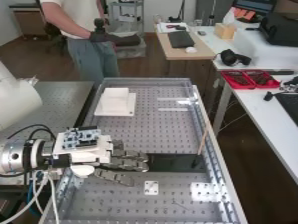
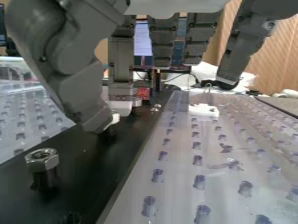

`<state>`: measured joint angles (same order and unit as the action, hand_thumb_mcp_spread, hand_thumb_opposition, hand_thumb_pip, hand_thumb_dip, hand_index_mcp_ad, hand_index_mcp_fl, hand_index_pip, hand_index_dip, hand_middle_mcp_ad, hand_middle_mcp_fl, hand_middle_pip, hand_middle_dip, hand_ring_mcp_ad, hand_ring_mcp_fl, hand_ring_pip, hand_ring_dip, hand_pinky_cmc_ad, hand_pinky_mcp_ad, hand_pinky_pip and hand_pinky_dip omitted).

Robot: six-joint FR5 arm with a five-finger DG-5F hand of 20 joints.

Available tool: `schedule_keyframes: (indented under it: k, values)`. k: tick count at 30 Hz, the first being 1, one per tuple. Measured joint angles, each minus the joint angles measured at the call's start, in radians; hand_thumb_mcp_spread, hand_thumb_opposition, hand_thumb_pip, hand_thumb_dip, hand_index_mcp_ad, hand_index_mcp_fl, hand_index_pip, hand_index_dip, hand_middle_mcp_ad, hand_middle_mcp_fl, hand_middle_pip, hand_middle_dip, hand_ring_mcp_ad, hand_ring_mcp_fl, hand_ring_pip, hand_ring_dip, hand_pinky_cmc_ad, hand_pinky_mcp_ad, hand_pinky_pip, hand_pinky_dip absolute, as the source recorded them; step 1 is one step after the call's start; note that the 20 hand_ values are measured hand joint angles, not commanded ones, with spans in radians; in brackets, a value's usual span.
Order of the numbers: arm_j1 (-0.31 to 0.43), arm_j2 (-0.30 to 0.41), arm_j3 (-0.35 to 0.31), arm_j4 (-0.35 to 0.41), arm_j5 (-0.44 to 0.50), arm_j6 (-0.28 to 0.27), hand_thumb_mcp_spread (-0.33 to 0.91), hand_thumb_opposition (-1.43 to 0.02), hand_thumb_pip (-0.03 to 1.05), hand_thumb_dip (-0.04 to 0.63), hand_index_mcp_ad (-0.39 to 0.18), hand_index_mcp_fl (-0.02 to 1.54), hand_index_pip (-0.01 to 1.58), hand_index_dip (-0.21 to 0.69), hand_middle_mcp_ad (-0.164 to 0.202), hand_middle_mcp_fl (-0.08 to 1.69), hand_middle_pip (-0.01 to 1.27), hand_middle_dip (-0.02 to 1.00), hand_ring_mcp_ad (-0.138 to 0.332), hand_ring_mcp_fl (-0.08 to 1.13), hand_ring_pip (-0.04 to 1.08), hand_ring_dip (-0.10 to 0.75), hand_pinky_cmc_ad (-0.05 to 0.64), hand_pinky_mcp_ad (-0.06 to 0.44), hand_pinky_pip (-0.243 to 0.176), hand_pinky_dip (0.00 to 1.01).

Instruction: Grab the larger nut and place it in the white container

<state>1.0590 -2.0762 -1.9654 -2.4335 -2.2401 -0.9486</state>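
Hand (image 2: 70, 65) closest, your fingers spread, nothing pinched. White container (image 1: 114, 104) on holed plate (image 1: 153, 135). Nut (image 2: 41, 160), likely the larger, on dark strip (image 2: 86, 165). Step 1, pre-grasp; next, line up, lower, pinch.

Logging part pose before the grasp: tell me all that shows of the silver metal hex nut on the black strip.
The silver metal hex nut looks like bare, shiny metal, with flat sides and a round hole facing up. It lies flat on the glossy black strip, a dark reflection below it, between the perforated plates. No damage is evident; I can't make out threads. The dark grey hand hangs nearby, a gap between them; only the strip appears to touch the nut.
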Motion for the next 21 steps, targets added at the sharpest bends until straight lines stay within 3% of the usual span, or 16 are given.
schedule_keyframes:
  k: [13,21]
  values:
    - [-0.001,-0.007,0.008,-0.001,-0.005,-0.004,0.34,-0.84,0.82,0.22,-0.152,0.02,1.55,-0.007,0.075,0.03,0.13,0.25,0.122,0.01,0.09,0.134,0.328,0.276,-0.061,0.43]
    - [0.0,-0.007,0.006,0.005,-0.003,0.004,0.34,-0.84,0.81,0.22,-0.138,0.16,1.54,-0.007,0.073,0.05,0.13,0.25,0.122,0.01,0.09,0.134,0.328,0.276,-0.061,0.4]
